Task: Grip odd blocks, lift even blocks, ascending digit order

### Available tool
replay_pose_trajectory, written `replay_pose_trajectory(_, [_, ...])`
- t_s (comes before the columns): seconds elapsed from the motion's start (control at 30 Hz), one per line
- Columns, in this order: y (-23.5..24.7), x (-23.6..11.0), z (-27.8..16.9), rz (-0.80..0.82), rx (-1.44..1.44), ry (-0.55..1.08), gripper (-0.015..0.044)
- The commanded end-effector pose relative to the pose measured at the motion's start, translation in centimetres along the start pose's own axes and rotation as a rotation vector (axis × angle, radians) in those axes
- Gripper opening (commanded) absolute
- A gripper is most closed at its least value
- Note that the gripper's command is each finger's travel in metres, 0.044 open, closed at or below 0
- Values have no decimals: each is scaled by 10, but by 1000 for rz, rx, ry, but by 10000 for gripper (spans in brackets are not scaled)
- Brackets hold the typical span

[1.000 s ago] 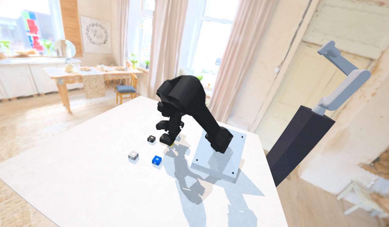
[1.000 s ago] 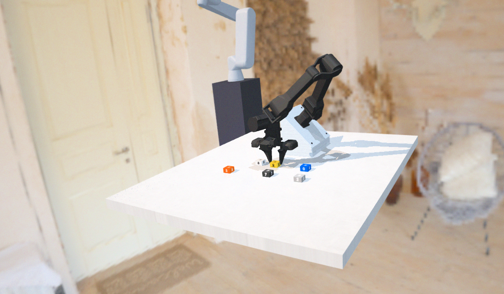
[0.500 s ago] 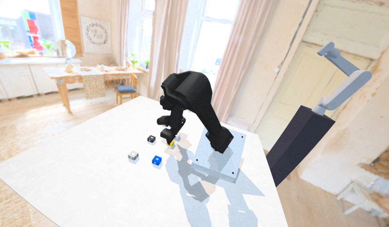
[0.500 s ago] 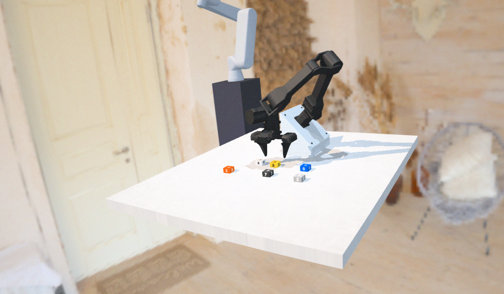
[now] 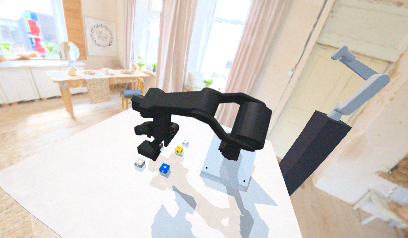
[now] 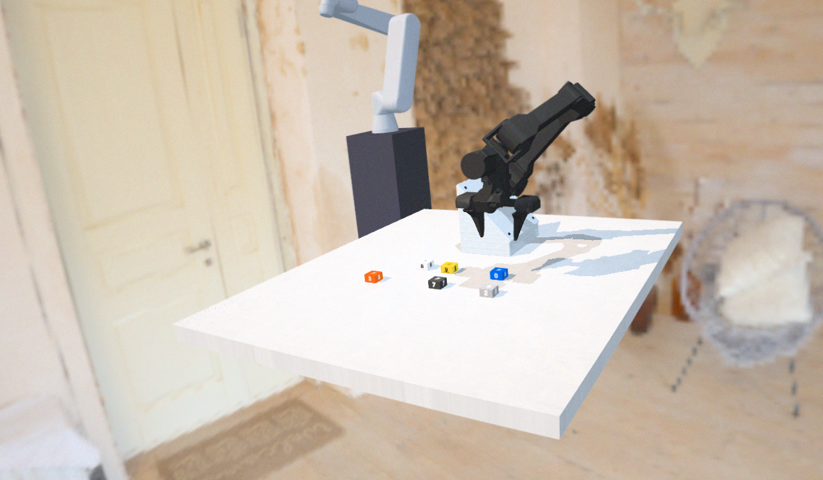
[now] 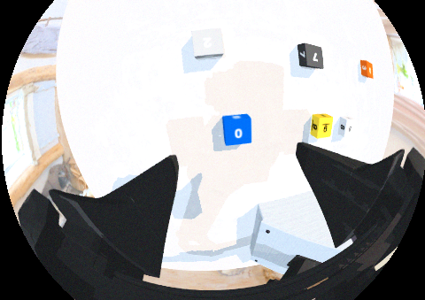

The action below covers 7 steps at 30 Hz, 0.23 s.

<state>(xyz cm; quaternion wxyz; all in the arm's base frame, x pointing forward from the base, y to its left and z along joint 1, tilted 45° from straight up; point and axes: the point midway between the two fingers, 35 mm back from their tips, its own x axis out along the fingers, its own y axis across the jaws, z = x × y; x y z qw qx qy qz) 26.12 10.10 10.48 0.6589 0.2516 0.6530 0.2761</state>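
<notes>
Your black parallel-jaw gripper (image 6: 497, 231) hangs released and empty above the white table (image 6: 402, 346), small blue cube marked 0 (image 7: 237, 128) at 12 o'clock between its fingers, yellow cube (image 7: 321, 125), probably 9, at 2 o'clock.

Digits read: blue block (image 7: 237, 129) showed 0, black block (image 7: 311, 56) 7, grey block (image 6: 489, 291) 2, white block (image 6: 426, 265) 8; yellow and orange digits weren't legible.

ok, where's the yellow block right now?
Exterior view: the yellow block sits on the table, directly right of the white 8 block, with the blue block farther right; the open gripper hangs above, clear of it.
</notes>
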Motion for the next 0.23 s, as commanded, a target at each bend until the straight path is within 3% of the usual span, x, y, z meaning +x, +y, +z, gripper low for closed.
replay_pose_trajectory(0.0, [50,-20,-16,18,1,-3,400])
replay_pose_trajectory(0.2, [63,-25,-22,27,-1,0,400])
